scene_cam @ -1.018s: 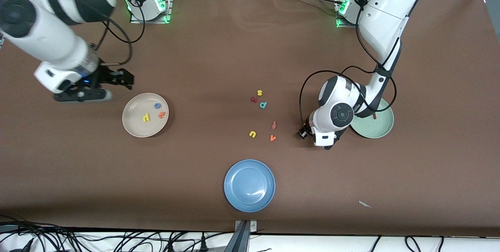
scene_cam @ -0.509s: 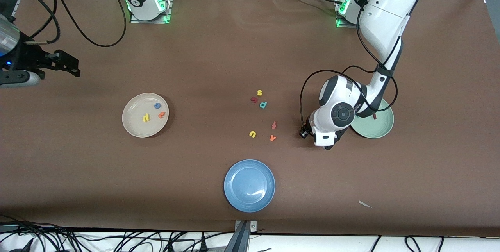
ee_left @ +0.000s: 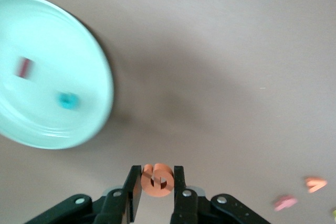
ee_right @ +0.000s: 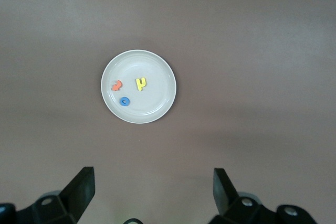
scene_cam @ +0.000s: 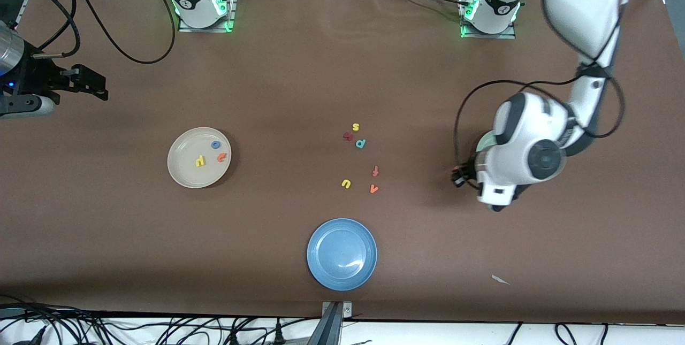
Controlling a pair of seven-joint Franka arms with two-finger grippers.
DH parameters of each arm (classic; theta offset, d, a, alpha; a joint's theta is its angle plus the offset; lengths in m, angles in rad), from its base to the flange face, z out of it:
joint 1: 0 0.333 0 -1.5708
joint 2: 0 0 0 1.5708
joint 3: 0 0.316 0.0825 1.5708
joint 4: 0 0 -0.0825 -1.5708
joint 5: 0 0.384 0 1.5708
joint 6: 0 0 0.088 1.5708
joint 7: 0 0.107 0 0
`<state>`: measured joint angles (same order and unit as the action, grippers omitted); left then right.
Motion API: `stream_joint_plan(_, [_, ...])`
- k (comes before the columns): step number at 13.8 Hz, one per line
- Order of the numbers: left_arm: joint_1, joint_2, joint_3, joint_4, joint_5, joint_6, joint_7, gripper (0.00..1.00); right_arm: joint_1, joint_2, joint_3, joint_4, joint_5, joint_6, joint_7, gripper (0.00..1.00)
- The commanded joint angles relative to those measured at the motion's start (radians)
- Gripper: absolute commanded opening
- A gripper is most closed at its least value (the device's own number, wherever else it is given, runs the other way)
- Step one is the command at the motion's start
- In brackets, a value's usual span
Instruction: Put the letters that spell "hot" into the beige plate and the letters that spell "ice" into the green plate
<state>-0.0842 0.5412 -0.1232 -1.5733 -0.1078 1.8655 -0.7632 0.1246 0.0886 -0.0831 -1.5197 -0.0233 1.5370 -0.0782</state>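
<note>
The left gripper (ee_left: 156,192) hangs in the air with its fingers (ee_left: 134,195) pinched on the orange "e" (ee_left: 157,180), up over the bare table just beside the green plate (ee_left: 100,72), off the plate's rim on the side toward the loose letters. In the left wrist view that plate already carries the dark maroon "i" (ee_left: 23,67) and the teal "c" (ee_left: 67,100), lying apart from each other. From the front, the left arm's wrist covers nearly all of the green plate, so only a sliver of its rim shows. Well away from the green plate, toward the right arm's end of the table, sits the beige plate (scene_cam: 179,171) with the yellow "h" (scene_cam: 200,161), the blue "o" (scene_cam: 215,145) and the orange "t" (scene_cam: 221,157) inside it. The right gripper (scene_cam: 88,84) waits in the air over the table past the beige plate, at that same end, its fingers (ee_right: 80,188) spread wide with nothing between them.
</note>
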Motion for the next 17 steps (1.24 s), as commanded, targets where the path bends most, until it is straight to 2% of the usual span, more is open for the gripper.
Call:
stream_joint_plan(1, [0.099,-0.018,-0.006,-0.033,0.067,-0.104,0.224,0.09,0.013,0.013,-0.018,0.03,0.01,-0.028,-0.009,1.0])
stream_joint_plan(4, [0.168,0.011,-0.007,-0.094,0.169,-0.095,0.367,0.09,-0.003,0.013,-0.027,0.03,0.013,-0.026,-0.022,1.0])
stream_joint_plan(8, [0.187,0.037,-0.009,-0.197,0.175,0.045,0.392,0.17,-0.005,0.013,-0.033,0.03,0.013,-0.028,-0.022,1.0])
stream_joint_plan(9, [0.189,0.037,-0.009,-0.201,0.175,0.055,0.391,0.33,-0.007,0.013,-0.044,0.03,0.014,-0.028,-0.023,1.0])
stream_joint_plan(10, [0.187,0.036,-0.009,-0.195,0.175,0.055,0.39,0.71,-0.007,0.019,-0.044,0.032,0.016,-0.026,-0.023,1.0])
stream_joint_plan(11, [0.189,0.028,-0.009,-0.188,0.175,0.055,0.392,0.91,-0.031,0.02,-0.032,0.03,0.019,-0.014,-0.023,1.0])
stream_joint_plan(12, [0.19,0.011,-0.01,-0.174,0.175,0.051,0.395,0.97,-0.077,0.023,0.012,0.032,0.02,-0.014,-0.023,1.0])
stream_joint_plan(13, [0.193,-0.006,-0.01,-0.154,0.175,0.044,0.413,0.99,-0.12,0.023,0.066,0.032,0.014,-0.017,-0.023,1.0])
stream_joint_plan(17, [0.196,-0.125,-0.007,-0.074,0.174,0.044,0.466,0.99,-0.123,0.025,0.08,0.032,0.013,-0.024,-0.014,1.0])
